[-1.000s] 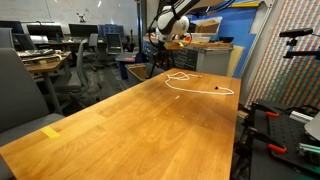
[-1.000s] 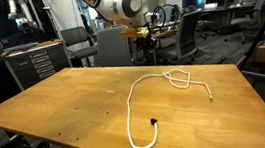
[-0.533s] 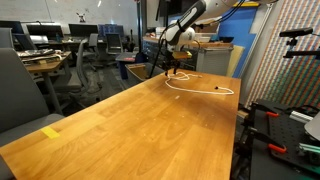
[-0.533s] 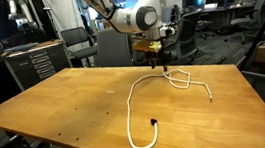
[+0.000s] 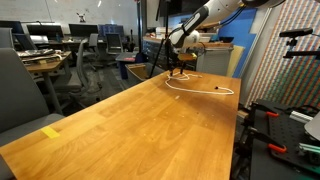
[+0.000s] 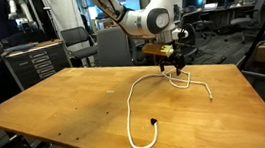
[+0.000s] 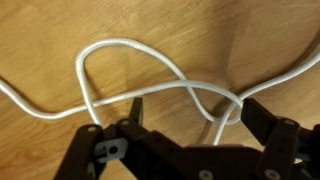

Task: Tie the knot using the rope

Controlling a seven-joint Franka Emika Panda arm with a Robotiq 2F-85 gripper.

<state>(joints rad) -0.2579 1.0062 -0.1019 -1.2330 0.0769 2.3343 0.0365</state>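
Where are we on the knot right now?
Done: the rope lies on the table in a loose crossed loop. In hand: nothing; the gripper hangs open over the crossing. Left: likely threading an end through and pulling tight; no tight knot shows.

My table (image 5: 130, 125) is wood, honey-coloured with visible grain. Its varnished top is smooth and glossy enough to throw back the room light. The rope (image 7: 125, 42) looks like a smooth white cord with a faint sheen. My gripper (image 7: 190, 108) is matt black, hard plastic or metal, I cannot tell which. The shell of my arm (image 6: 152, 19) is smooth, glossy white.
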